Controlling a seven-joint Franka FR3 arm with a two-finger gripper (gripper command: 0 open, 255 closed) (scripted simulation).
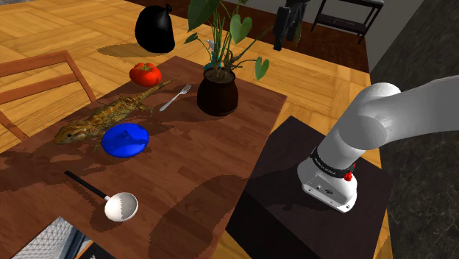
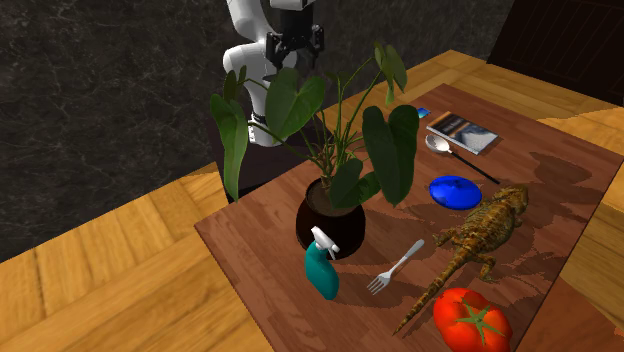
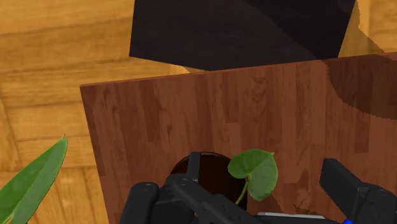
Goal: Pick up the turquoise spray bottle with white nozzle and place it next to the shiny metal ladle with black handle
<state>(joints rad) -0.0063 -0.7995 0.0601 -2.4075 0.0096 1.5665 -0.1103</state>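
Risk of snagging the potted plant (image 2: 330,215) leaves and toppling the turquoise spray bottle (image 2: 322,268) standing just beside its pot on the surface (image 2: 258,268), well apart from the ladle (image 2: 440,143), with end effector (image 2: 297,48) wide open, empty, high above.

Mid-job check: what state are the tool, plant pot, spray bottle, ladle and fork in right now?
tool: open, empty, raised above the plant.
plant pot: upright.
spray bottle: standing beside the plant pot, not held.
ladle: lying flat, far from the spray bottle.
fork: lying flat.
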